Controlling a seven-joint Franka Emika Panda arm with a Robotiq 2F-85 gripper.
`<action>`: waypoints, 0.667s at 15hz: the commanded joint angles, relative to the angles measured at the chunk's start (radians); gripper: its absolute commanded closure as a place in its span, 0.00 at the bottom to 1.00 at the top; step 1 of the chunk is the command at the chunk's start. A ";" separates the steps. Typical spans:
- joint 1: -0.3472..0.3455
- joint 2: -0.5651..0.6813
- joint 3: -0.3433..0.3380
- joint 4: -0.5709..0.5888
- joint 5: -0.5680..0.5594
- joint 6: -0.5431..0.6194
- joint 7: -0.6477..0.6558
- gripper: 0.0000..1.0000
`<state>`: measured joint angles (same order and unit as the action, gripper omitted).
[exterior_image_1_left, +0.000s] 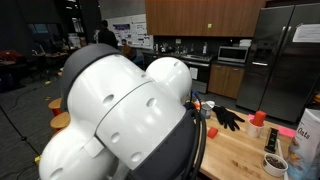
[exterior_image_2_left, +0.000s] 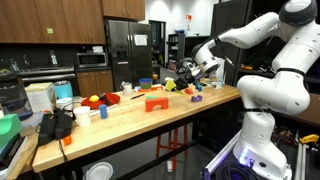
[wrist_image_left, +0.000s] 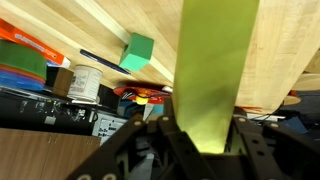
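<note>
On the left of the wrist view sits a tin (wrist_image_left: 84, 82). Next to it a small green block (wrist_image_left: 138, 54) lies on the worktop (wrist_image_left: 280, 50). Then comes my hand (wrist_image_left: 207, 138). Its two fingers are closed on a long yellow-green piece (wrist_image_left: 215, 60). They pinch one end, so the rest sticks far out. I cannot tell if the far end touches the worktop. I think the good way here is to squeeze firm, since the piece looks thick and stiff but could slip. I should move slow and level. The block is just beside the piece, so I should swing wide of it. In an exterior view my hand (exterior_image_2_left: 197, 70) hangs over the right end of the worktop.
</note>
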<state>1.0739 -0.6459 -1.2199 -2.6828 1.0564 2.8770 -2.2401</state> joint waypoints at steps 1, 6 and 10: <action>0.049 0.053 -0.048 0.046 -0.033 -0.047 0.014 0.84; 0.102 0.067 -0.089 0.071 -0.051 -0.070 0.010 0.84; 0.141 0.106 -0.100 0.081 -0.078 -0.091 0.023 0.84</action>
<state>1.1781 -0.5961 -1.2997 -2.6273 1.0074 2.8191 -2.2384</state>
